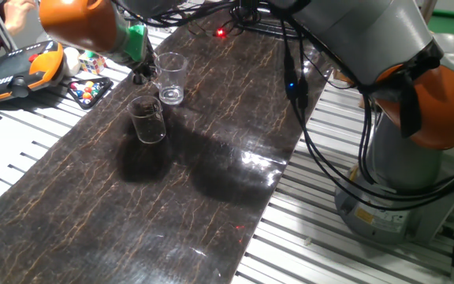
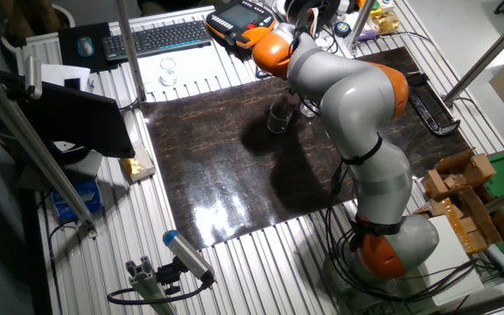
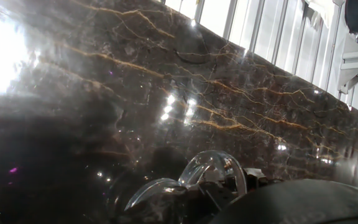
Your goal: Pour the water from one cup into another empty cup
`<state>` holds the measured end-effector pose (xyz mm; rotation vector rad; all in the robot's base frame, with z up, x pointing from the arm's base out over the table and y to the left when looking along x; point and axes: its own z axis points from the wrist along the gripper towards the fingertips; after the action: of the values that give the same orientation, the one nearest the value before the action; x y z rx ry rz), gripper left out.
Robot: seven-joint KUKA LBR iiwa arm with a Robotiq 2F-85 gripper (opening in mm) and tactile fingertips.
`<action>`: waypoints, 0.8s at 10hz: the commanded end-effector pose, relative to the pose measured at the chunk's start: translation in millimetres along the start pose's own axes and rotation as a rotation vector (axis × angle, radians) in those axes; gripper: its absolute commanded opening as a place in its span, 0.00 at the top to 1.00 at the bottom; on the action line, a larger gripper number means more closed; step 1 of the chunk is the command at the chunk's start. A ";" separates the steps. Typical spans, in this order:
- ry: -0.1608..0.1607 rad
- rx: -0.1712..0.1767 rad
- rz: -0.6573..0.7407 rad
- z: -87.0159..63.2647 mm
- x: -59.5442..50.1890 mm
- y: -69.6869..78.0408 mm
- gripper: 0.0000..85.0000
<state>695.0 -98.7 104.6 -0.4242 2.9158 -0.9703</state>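
Observation:
The straight-sided tumbler (image 1: 170, 77) with a thick bright base stands upright on the dark marble mat (image 1: 211, 197). Whether it holds water cannot be made out. My gripper (image 1: 143, 72) hangs close against the tumbler's left side, and its fingers are too dark to separate. The tapered empty cup (image 1: 148, 120) stands just in front of the tumbler, a little apart from it. In the other fixed view the tapered cup (image 2: 278, 116) shows left of the arm, which hides most of the tumbler (image 2: 308, 109). The hand view shows curved glass rims (image 3: 213, 167) at its bottom edge.
An orange and black teach pendant (image 1: 14, 67) and a tray of coloured balls (image 1: 89, 87) lie off the mat's far left. Black cables (image 1: 306, 118) hang along the mat's right edge by the robot base (image 1: 400, 189). A keyboard (image 2: 156, 39) and a small glass (image 2: 168, 72) sit beyond the mat.

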 end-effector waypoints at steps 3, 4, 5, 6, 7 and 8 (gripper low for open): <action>0.009 0.026 -0.014 -0.5 -1.3 4.4 0.99; 0.013 0.027 -0.017 -0.8 -1.6 5.0 0.99; 0.019 0.028 -0.019 -1.8 -1.9 5.1 0.99; 0.023 0.032 -0.024 -2.7 -1.9 4.7 0.99; 0.029 0.037 -0.026 -3.9 -1.7 4.2 0.99; 0.034 0.048 -0.034 -4.9 -2.0 4.2 0.99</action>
<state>695.4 -91.8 105.8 -0.4619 2.9162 -1.0632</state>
